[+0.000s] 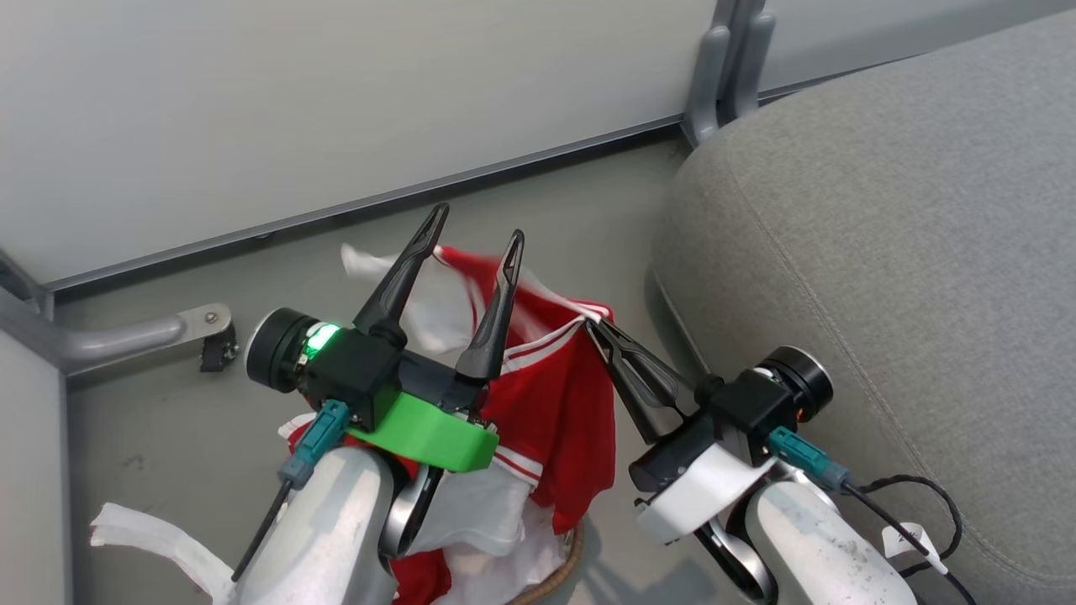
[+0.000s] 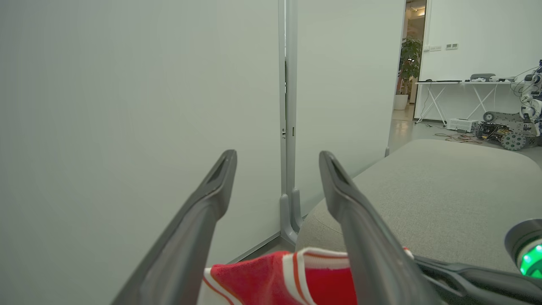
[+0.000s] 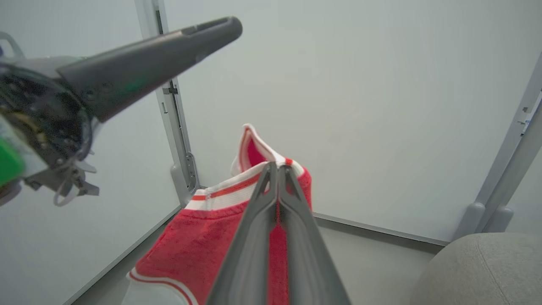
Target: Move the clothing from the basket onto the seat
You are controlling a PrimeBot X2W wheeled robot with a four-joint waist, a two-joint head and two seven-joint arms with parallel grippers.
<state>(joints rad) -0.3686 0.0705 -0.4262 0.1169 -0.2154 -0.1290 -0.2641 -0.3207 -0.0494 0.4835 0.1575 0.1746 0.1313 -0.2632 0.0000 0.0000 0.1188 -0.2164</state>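
The red clothing (image 1: 551, 403) with white stripes hangs lifted, its lower part reaching down to the basket (image 1: 561, 565), of which a bit of brown rim shows at the bottom. My right gripper (image 1: 595, 326) is shut on the garment's striped edge, seen close in the right wrist view (image 3: 277, 167) with the cloth (image 3: 203, 250) draped below. My left gripper (image 1: 475, 225) stands open above the clothing with nothing between its fingers; its wrist view shows it (image 2: 277, 156) over the red cloth (image 2: 271, 275). The grey seat (image 1: 883, 252) lies to the right.
A pale partition wall (image 1: 294, 101) with a grey post foot (image 1: 727, 67) runs along the back. White liner sheet (image 1: 151, 533) trails on the floor at the lower left. My right arm's black cable (image 1: 925, 504) hangs in front of the seat. A metal bracket (image 1: 160, 332) sits left.
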